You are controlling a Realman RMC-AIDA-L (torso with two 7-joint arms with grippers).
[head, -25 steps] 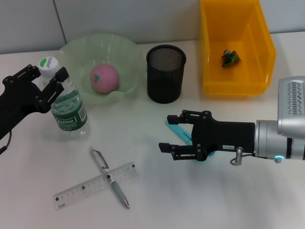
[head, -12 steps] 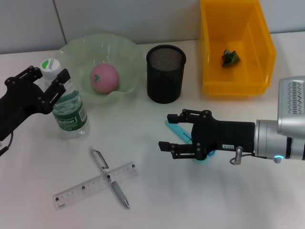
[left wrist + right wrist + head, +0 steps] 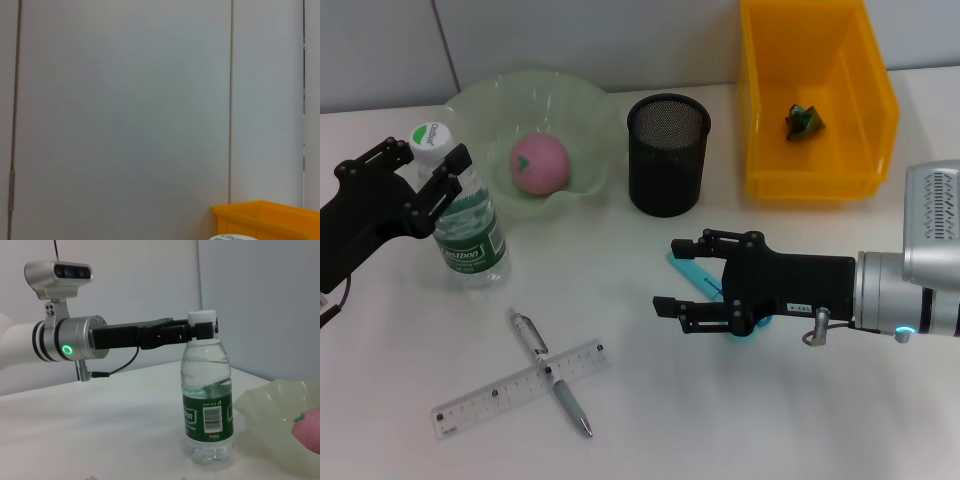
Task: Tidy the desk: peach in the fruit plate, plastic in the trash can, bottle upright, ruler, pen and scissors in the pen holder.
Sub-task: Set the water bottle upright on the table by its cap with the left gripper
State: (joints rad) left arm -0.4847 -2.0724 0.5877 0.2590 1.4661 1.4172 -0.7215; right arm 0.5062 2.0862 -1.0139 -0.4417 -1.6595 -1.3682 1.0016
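Left gripper (image 3: 418, 177) fingers clenched round water bottle (image 3: 467, 228) neck beside fruit plate (image 3: 485, 112); could topple on sideways release

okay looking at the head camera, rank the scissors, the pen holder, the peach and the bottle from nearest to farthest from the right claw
1. Scissors, directly under the right claw.
2. Pen holder, behind it.
3. Peach, in the fruit plate, farther left.
4. Bottle, far left, at the left claw.

Desk layout from my head cam

Bottle (image 3: 467, 225) left beside plate (image 3: 480, 110) holding peach (image 3: 539, 164); pen (image 3: 549, 372) seemingly atop ruler (image 3: 518, 388) up front.
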